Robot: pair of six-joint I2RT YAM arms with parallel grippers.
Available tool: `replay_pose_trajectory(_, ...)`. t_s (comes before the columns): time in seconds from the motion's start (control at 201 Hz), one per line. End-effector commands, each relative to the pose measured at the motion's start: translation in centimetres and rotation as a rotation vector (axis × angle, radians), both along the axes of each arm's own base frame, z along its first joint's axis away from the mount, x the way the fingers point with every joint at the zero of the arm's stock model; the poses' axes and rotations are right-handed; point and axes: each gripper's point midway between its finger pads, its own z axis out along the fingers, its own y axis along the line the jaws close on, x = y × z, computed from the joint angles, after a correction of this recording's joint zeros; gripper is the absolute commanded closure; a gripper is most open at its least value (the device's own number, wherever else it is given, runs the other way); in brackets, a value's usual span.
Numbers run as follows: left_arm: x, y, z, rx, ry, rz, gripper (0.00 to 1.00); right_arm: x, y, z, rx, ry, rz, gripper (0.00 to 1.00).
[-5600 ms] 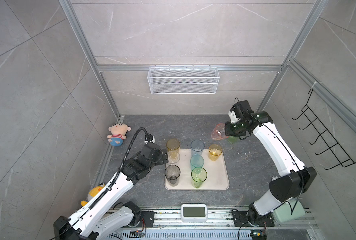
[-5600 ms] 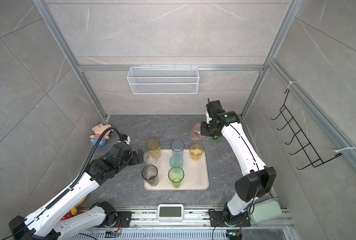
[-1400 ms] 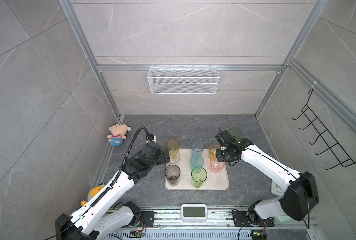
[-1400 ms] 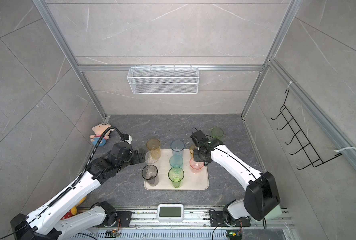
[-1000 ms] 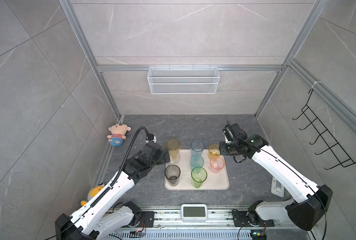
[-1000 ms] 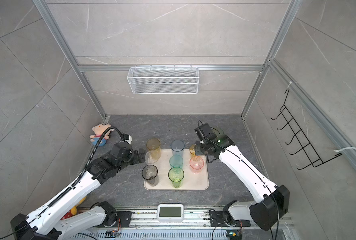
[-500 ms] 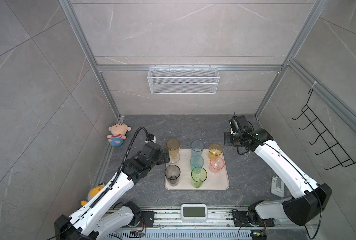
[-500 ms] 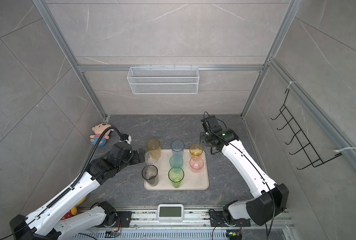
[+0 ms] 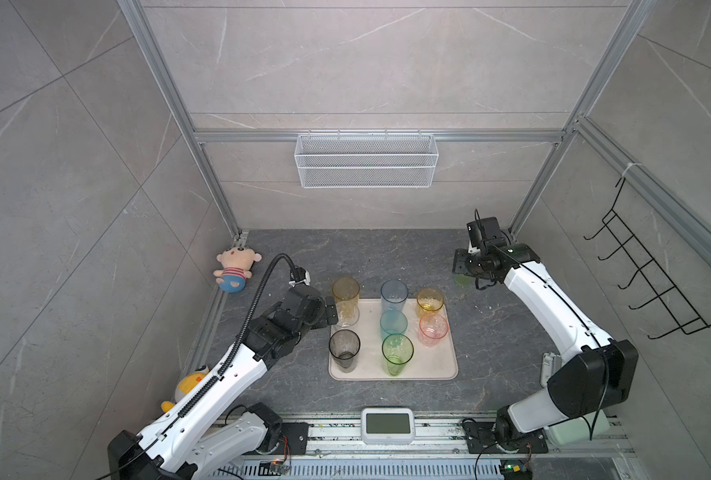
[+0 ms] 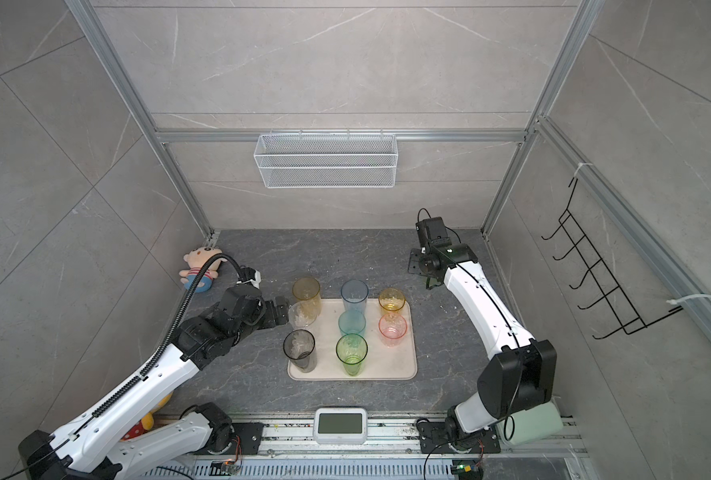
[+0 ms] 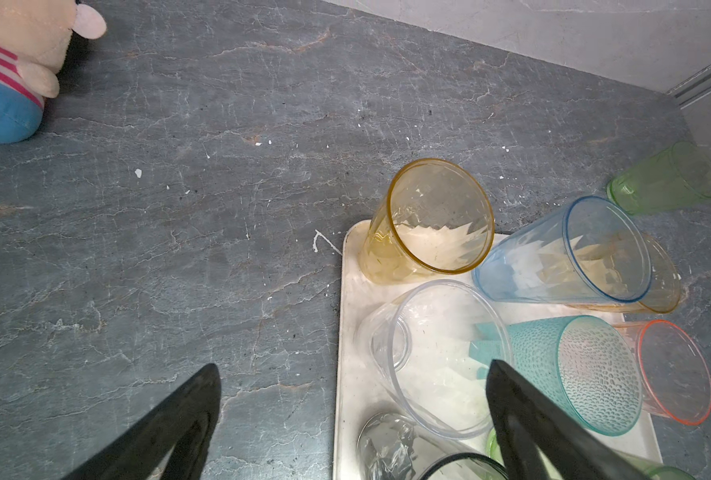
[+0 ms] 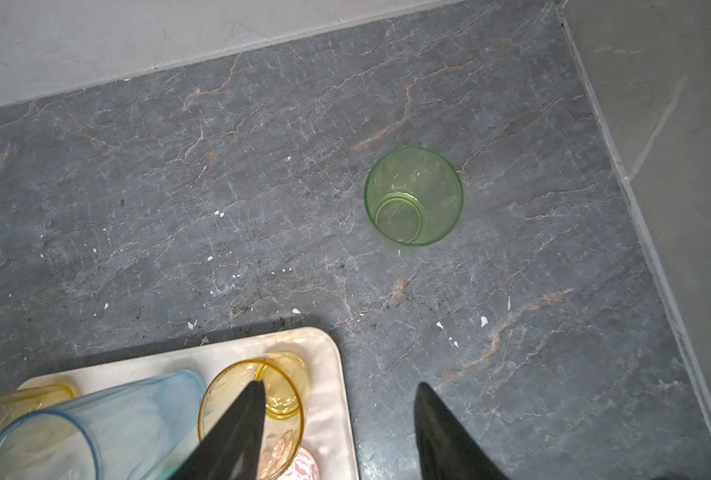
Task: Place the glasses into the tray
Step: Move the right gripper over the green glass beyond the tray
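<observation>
Right wrist shows green glass (image 12: 414, 195) beyond tray (image 12: 170, 359); right end effector (image 12: 340, 386), left end effector (image 11: 352, 365) both gape.

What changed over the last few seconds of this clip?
The right claw set the pink glass on the tray, let go and drew back toward the green glass off the tray. The left claw stayed open by the clear glass; the rest unmoved.

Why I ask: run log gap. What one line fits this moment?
tray: eight tumblers in; short green tumbler: upright, outside tray; right end effector: open, empty; left end effector: open, beside clear tumbler
</observation>
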Motion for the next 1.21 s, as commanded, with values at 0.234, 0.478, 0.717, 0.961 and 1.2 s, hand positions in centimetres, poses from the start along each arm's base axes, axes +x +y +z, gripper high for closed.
replay_pose_trajectory(0.234,-0.1,0.6,0.4,0.013,-0.018,0.009,0.00,3.5,-2.7,-1.7,-0.011,-0.061,-0.074,0.40)
replay_pose_trajectory(0.478,0.1,0.5,0.4,0.015,-0.018,0.007,0.00,4.9,-4.3,-4.1,0.020,-0.044,-0.124,0.40)
replay_pose_trajectory(0.717,0.2,0.4,0.3,0.020,-0.015,0.002,0.00,6.0,-5.5,-6.2,0.038,-0.010,-0.161,0.40)
replay_pose_trajectory(0.961,0.2,0.2,0.2,0.017,-0.010,0.000,0.00,6.7,-6.8,-8.1,0.047,0.019,-0.199,0.38)
replay_pose_trajectory(1.2,0.1,0.4,0.3,0.018,-0.012,0.002,0.00,7.0,-7.8,-9.4,0.051,0.049,-0.220,0.37)
